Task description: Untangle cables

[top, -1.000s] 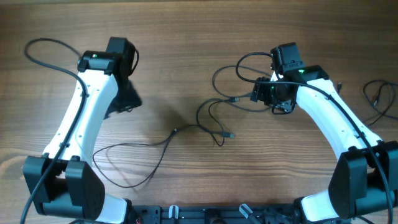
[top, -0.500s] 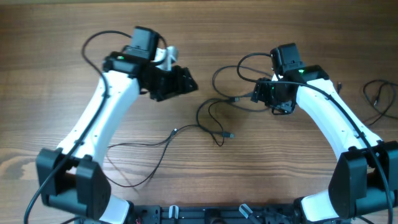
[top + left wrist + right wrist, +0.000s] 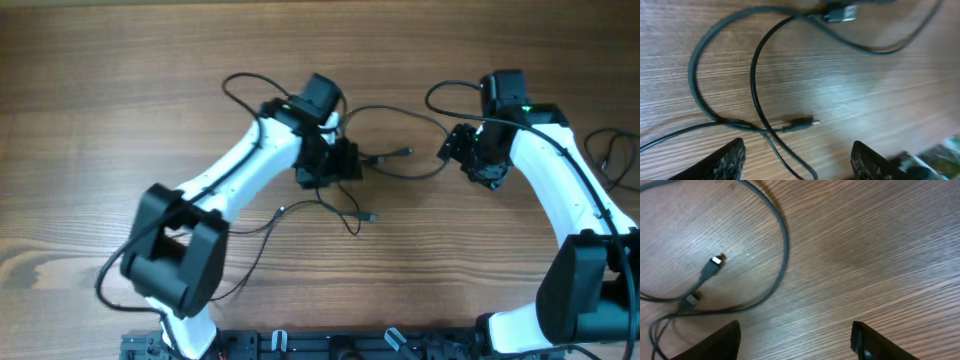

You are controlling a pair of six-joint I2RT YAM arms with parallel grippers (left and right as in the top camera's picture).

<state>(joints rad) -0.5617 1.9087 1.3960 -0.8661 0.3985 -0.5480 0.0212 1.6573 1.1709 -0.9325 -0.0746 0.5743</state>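
The cables lie tangled on the wood at the centre. A thicker dark cable (image 3: 415, 172) loops there and ends in a silvery plug (image 3: 403, 152). A thinner cable (image 3: 262, 228) trails to the lower left, and its small plug (image 3: 802, 122) shows in the left wrist view. My left gripper (image 3: 338, 163) hangs over the tangle, open; two strands of cable (image 3: 785, 155) run between its fingertips (image 3: 730, 160), not pinched. My right gripper (image 3: 460, 148) is open to the right of the loop, with bare wood between its fingers (image 3: 872, 342). The loop's plug (image 3: 715, 261) lies ahead of it.
Another dark cable (image 3: 605, 150) lies at the table's far right edge. The arms' own thick black cables (image 3: 450, 92) arch above the left wrist (image 3: 250, 85) and the right wrist. Bare wood spreads over the left side and the back.
My left arm has swung from the far left to the centre, over the tangle. My right gripper has drawn back to the right, and the thicker cable's loop now lies spread out farther right.
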